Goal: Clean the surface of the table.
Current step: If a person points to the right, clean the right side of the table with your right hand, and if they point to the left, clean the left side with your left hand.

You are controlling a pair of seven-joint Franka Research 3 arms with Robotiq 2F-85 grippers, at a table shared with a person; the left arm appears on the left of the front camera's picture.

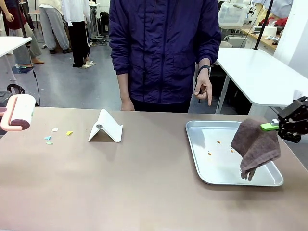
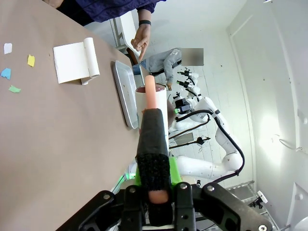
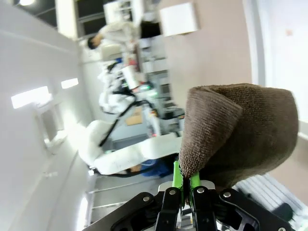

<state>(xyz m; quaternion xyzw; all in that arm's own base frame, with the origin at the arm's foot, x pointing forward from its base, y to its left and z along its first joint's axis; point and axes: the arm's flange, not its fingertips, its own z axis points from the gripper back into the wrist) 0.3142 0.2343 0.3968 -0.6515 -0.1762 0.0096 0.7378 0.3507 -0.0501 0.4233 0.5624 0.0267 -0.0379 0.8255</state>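
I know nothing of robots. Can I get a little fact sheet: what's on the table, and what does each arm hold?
Table: tan, paper scraps near its left end, white stand mid-table
Tray: silver, a few orange crumbs
Left fingers: shut on a lint roller
Right fingers: shut on a brown cloth hanging over the tray
Person: far side, one hand pointing down

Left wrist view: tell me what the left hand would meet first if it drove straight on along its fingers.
The left hand, shut on the lint roller, points along the table's far edge. Past the roller, the person's lowered hand looks first in line, though depth is unclear.
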